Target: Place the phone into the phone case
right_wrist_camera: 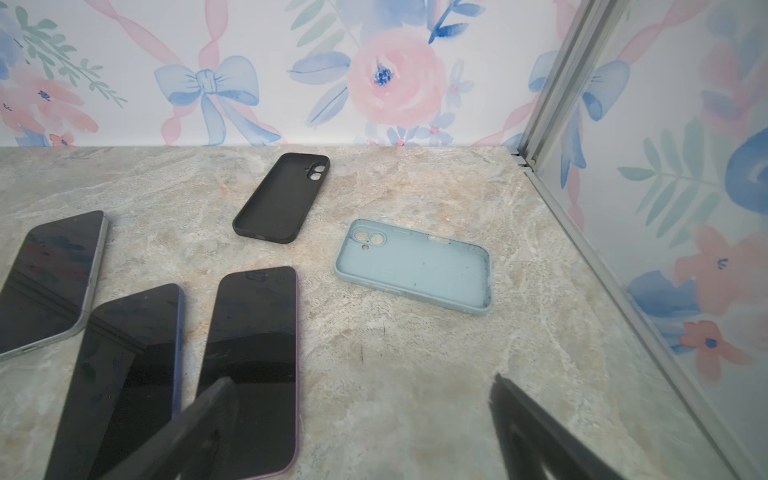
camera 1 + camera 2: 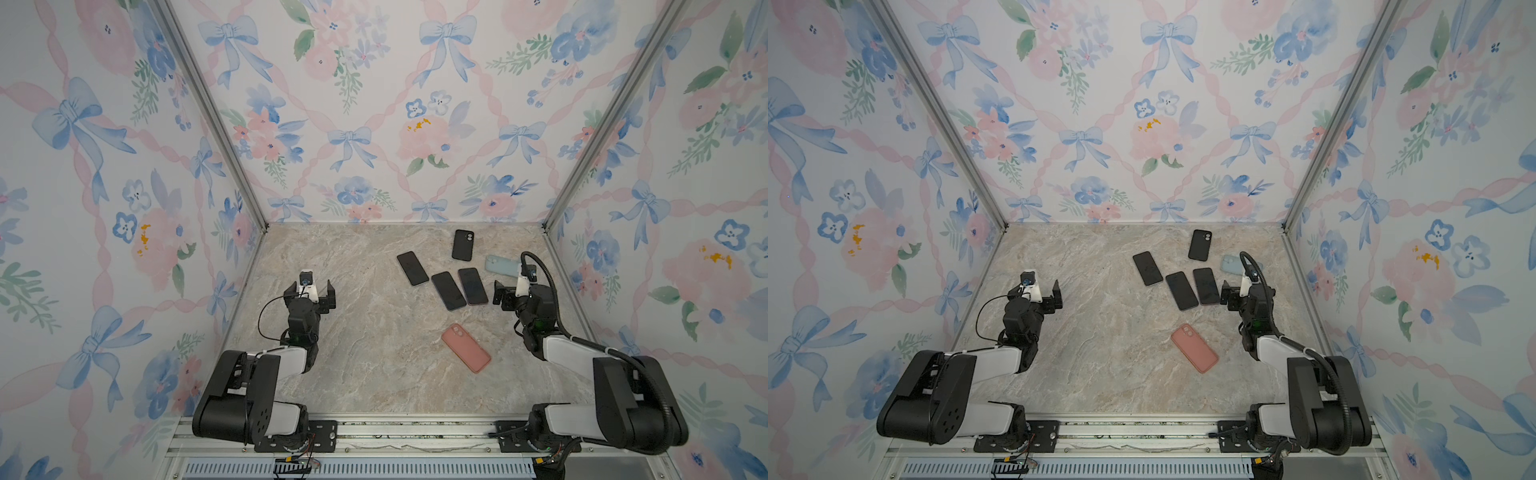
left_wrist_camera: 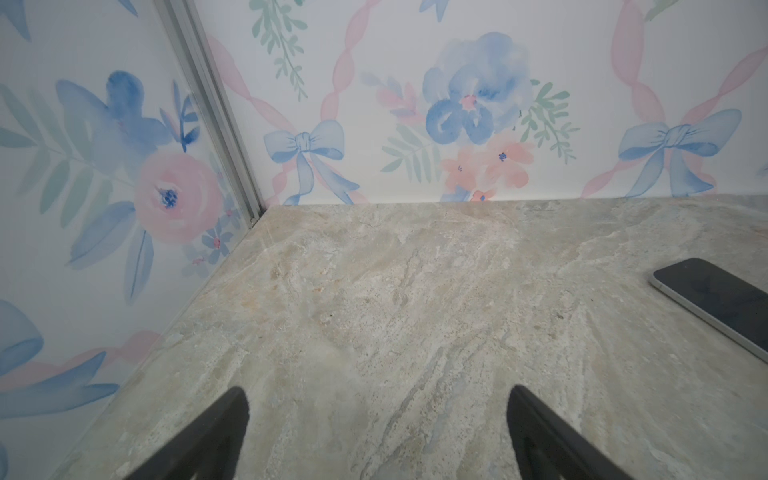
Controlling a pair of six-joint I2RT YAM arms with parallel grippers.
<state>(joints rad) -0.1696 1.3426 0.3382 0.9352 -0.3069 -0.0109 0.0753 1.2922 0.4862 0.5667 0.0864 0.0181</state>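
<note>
Three dark-screened phones lie face up right of the table's middle: a silver-edged phone (image 2: 412, 268) (image 1: 45, 278), a blue-edged phone (image 2: 448, 291) (image 1: 124, 374) and a purple-edged phone (image 2: 473, 286) (image 1: 253, 353). Behind them a black phone case (image 2: 462, 244) (image 1: 282, 197) and a light blue case (image 2: 500, 265) (image 1: 415, 266) lie hollow side up. A pink case (image 2: 466, 348) lies nearer the front, hollow side up. My right gripper (image 2: 515, 286) (image 1: 360, 379) hovers open beside the purple-edged phone, one finger over its near end. My left gripper (image 2: 311, 286) (image 3: 377, 390) is open over bare table, far left of the phones.
Floral walls with aluminium corner posts (image 2: 257, 216) (image 2: 548, 220) close the marble table (image 2: 374, 374) on three sides. The arm bases sit on a rail (image 2: 415, 432) along the front edge. In the left wrist view only the silver-edged phone (image 3: 719, 303) shows.
</note>
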